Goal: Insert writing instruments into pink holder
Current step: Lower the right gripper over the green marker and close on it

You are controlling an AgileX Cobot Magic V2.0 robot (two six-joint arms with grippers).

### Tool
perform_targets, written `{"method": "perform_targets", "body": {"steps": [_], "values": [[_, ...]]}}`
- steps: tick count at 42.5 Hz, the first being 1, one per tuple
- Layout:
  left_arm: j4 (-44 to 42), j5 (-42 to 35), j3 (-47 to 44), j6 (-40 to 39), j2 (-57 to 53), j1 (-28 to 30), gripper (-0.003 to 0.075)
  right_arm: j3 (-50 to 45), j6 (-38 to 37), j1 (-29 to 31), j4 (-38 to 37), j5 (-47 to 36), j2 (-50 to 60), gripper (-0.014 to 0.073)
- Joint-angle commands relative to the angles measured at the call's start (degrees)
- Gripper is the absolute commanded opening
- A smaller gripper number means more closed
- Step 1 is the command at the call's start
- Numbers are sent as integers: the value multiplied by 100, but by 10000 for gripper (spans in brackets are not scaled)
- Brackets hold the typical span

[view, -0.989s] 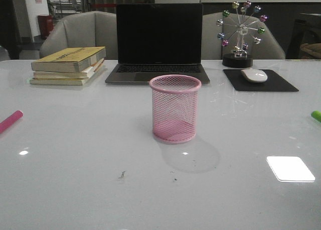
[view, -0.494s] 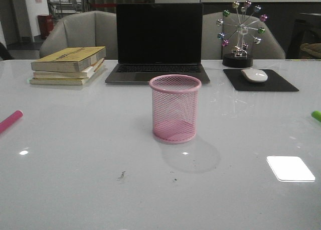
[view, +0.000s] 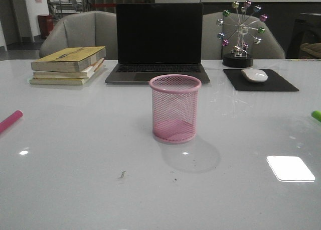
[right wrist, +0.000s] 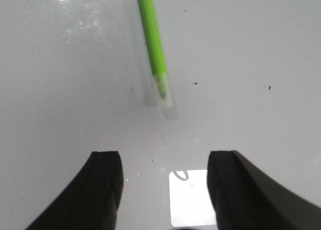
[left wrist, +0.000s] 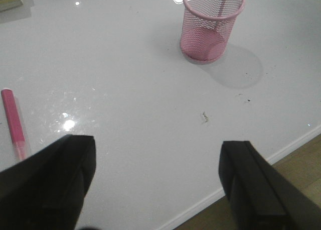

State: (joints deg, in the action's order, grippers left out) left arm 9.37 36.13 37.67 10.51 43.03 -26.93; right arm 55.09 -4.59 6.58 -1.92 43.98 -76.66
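The pink holder (view: 175, 109) stands upright in the middle of the white table, with nothing in it; the left wrist view shows the pink holder (left wrist: 211, 24) too. The magenta pen (view: 10, 121) lies flat at the table's far left, apart from my left gripper (left wrist: 156, 149), which is open over bare table. In the left wrist view the magenta pen (left wrist: 13, 123) lies just beyond one finger (left wrist: 60, 180). The lime green pen (view: 316, 115) lies at the far right edge. My right gripper (right wrist: 164, 162) is open above the table, short of the green pen (right wrist: 152, 39). Neither gripper shows in the front view.
Behind the holder are a shut-off laptop (view: 159, 44), a stack of books (view: 69, 65), a mouse (view: 255, 75) on a black pad, and a ferris-wheel ornament (view: 241, 34). The table's near edge (left wrist: 261, 162) runs close to the left gripper. A bright reflection (view: 290, 168) lies front right.
A dark shape at the far left behind the table has gone from view. The holder and both pens have not moved.
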Motion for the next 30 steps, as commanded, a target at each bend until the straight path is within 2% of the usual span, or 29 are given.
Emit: {"method": "perform_targets", "body": {"steps": [1, 16, 30], "values": [[89, -427, 157, -5, 8, -62, 560, 617, 3, 39, -40, -279, -541, 489], [89, -440, 157, -5, 8, -62, 560, 2069, 531, 21, 106, -58, -2430, 489], [89, -440, 157, -5, 8, -62, 560, 2958, 806, 21, 242, 102, -3509, 489]]}}
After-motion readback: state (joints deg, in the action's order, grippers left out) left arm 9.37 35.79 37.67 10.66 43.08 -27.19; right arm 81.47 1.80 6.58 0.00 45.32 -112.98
